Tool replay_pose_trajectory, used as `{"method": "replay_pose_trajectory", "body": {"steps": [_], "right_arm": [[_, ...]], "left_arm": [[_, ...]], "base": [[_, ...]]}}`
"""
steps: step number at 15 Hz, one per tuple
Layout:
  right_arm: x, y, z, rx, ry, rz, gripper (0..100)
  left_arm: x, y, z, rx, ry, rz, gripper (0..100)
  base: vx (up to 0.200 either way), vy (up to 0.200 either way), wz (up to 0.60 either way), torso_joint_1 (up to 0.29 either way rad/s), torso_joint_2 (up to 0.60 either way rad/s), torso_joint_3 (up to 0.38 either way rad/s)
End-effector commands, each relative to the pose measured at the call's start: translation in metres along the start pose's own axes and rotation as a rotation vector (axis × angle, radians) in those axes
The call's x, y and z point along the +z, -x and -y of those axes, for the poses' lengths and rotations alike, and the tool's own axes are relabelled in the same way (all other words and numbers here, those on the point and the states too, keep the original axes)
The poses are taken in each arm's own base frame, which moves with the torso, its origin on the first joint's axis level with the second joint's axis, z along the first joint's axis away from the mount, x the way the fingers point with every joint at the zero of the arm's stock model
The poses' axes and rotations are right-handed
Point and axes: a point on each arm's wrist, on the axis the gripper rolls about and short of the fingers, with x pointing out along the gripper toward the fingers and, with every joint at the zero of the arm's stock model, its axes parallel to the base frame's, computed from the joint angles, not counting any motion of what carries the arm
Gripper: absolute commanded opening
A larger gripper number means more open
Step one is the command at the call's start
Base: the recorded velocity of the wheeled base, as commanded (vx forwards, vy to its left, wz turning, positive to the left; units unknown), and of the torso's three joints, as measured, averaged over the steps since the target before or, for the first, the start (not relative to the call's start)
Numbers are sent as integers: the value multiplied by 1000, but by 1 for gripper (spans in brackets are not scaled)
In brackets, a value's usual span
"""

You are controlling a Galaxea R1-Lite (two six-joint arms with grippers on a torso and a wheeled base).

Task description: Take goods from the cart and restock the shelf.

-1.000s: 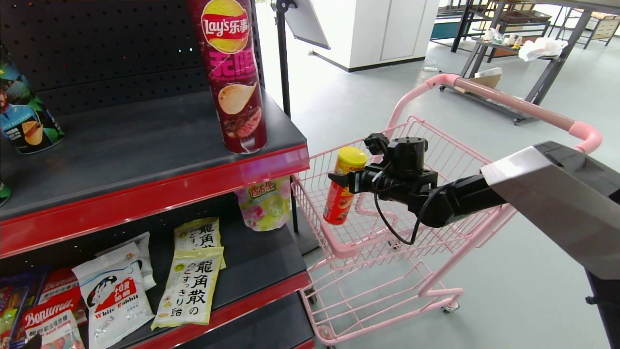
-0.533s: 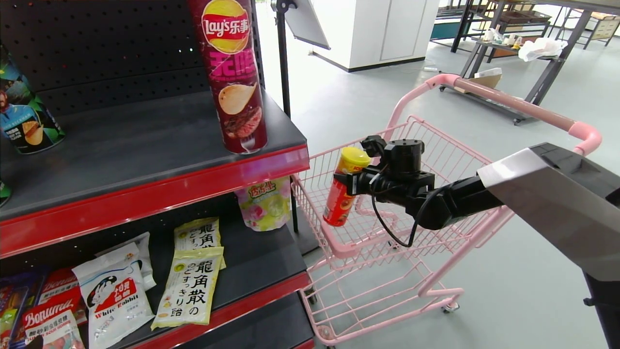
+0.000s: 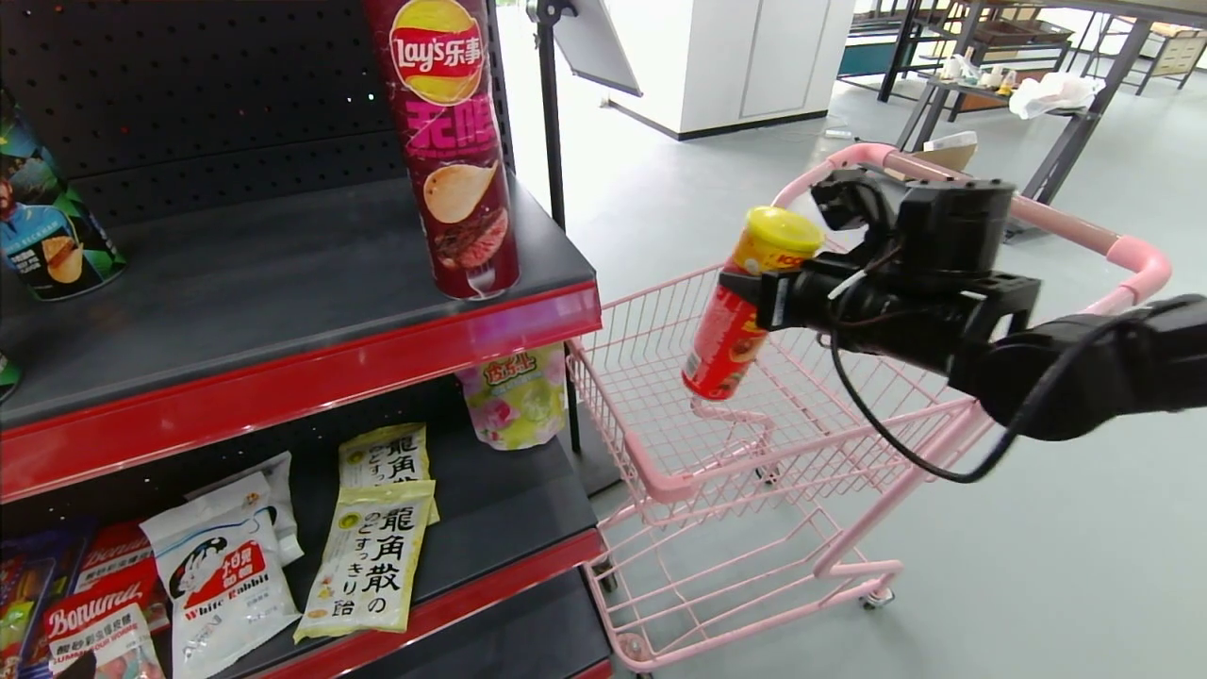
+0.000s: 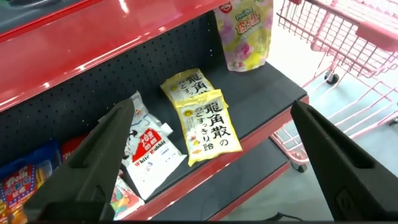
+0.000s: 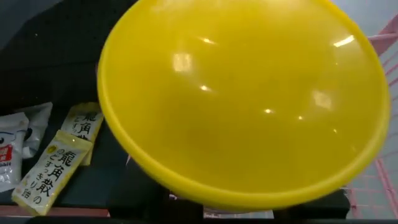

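Note:
My right gripper (image 3: pixel 754 286) is shut on a red chip can (image 3: pixel 724 341) with a yellow lid (image 3: pixel 779 232), held tilted above the pink cart (image 3: pixel 660 486), level with the upper shelf's red edge (image 3: pixel 311 377). In the right wrist view the yellow lid (image 5: pixel 242 99) sits close up. A tall maroon chip can (image 3: pixel 457 151) stands at the right end of the dark upper shelf. My left gripper (image 4: pixel 211 155) is open with nothing between its fingers, in front of the lower shelf (image 4: pixel 273 99), where yellow candy bags (image 4: pixel 208 127) lie.
A green can (image 3: pixel 47 236) stands at the upper shelf's left. Several snack bags (image 3: pixel 226 575) lie on the lower shelf, and a floral pouch (image 3: pixel 514 396) stands at its right. A black pole (image 3: pixel 552 141) stands between shelf and cart. Bare dark shelf (image 3: pixel 264 264) lies left of the maroon can.
My right arm has lifted the red chip can up and to the right, out of the cart basket and nearer the head camera.

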Motion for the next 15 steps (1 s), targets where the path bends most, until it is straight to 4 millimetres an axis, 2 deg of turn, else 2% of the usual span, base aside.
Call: {"method": "replay_pose_trajectory", "body": {"steps": [1, 2, 3, 4, 5, 6, 7, 9, 12, 15], "right_arm": [[44, 111, -5, -94, 66, 48, 0], [46, 141, -8, -99, 65, 9, 0], [46, 162, -9, -103, 65, -28, 0], [40, 203, -8, -133, 58, -98, 0], [30, 229, -7, -155, 52, -124, 0], [23, 243, -8, -161, 51, -128, 0], [3, 267, -9, -191, 56, -130, 0], [-10, 279, -6, -241, 58, -133, 0], [-9, 279, -3, -273, 57, -133, 0], [-10, 280, -3, -272, 85, -136, 0]], "left_arm": [[3, -4, 1, -4, -37, -22, 100], [4, -5, 1, -6, -54, -30, 100], [6, -5, 0, -5, -60, -37, 100], [8, -6, 1, -15, -63, -47, 100], [9, -6, 1, -35, -61, -46, 100], [8, -6, 1, -50, -61, -44, 100], [9, -6, 2, -86, -59, -37, 100], [9, -8, 2, -77, -92, -51, 100], [9, -8, 2, -76, -115, -51, 100], [9, -7, 2, -72, -115, -44, 100]], "base": [[0, 0, 0, 0, 0, 0], [0, 0, 0, 0, 0, 0], [0, 0, 0, 0, 0, 0], [0, 0, 0, 0, 0, 0], [0, 0, 0, 0, 0, 0], [0, 0, 0, 0, 0, 0], [0, 0, 0, 0, 0, 0], [0, 0, 0, 0, 0, 0], [0, 0, 0, 0, 0, 0], [-200, 0, 0, 5, 4, 2]]}}
